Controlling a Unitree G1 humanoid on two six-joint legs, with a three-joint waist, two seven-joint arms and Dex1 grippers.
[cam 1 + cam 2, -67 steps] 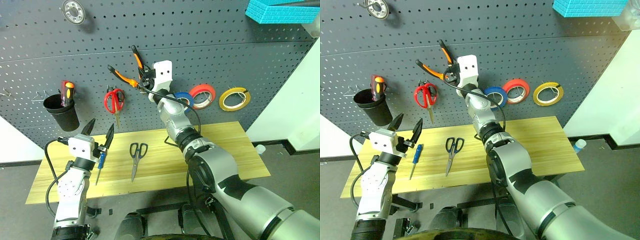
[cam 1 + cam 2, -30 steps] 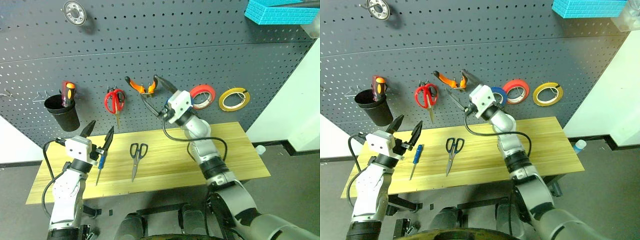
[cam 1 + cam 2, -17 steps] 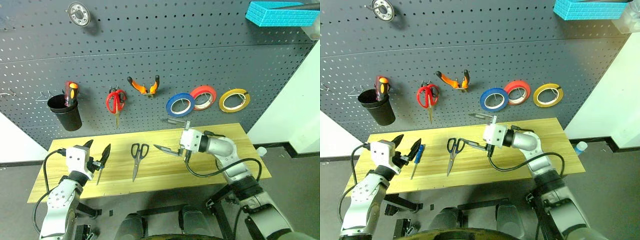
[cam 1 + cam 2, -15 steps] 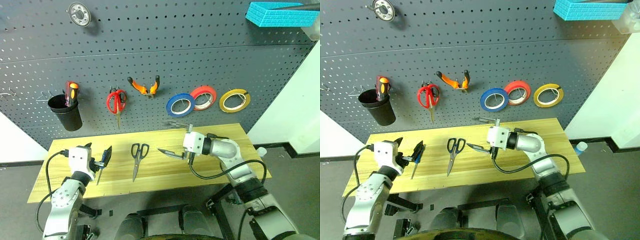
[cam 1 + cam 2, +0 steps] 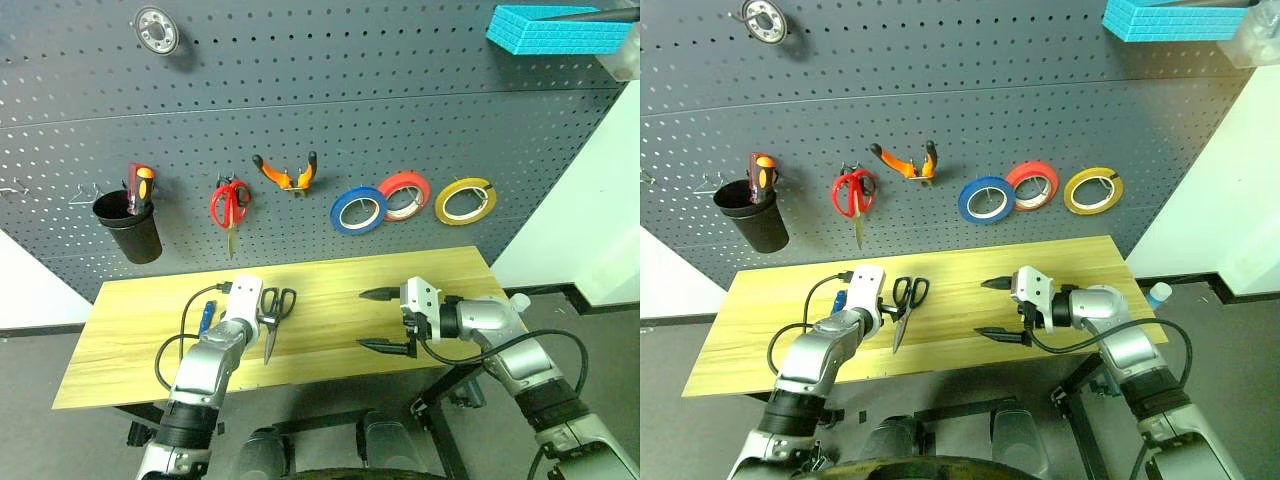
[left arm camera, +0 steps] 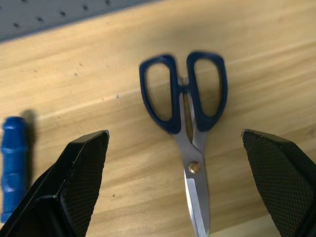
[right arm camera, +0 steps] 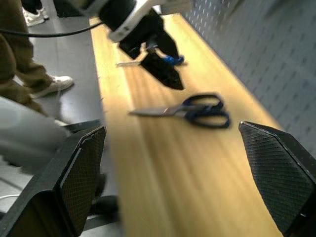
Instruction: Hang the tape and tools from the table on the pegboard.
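- On the table (image 5: 140, 345), the dark-handled scissors (image 5: 272, 315) lie flat with the handle loops toward the pegboard (image 5: 300, 120) at 12 o'clock and the blades toward the front edge at 6 o'clock.
- The blue-handled screwdriver (image 5: 206, 316) lies just beside them, at 9 o'clock from the scissors.
- The left gripper (image 6: 182, 177) hangs right above the scissors, with its two fingers wide apart and nothing between them; one finger stands on each side of the blades.
- The right gripper (image 5: 385, 320) is over the table at 3 o'clock from the scissors, well apart from them, also spread wide and empty.
- The yellow tape (image 5: 465, 201) and the orange-and-black pliers (image 5: 287, 172) already hang on the pegboard, so I judge that the scissors and the screwdriver remain.
- The step in hand seems to be picking up the scissors.
- To do it well, the left gripper should come down near the pivot screw and close across the blades, because there the tool is narrow.
- It should keep away from the screwdriver at 9 o'clock, so as not to push it.
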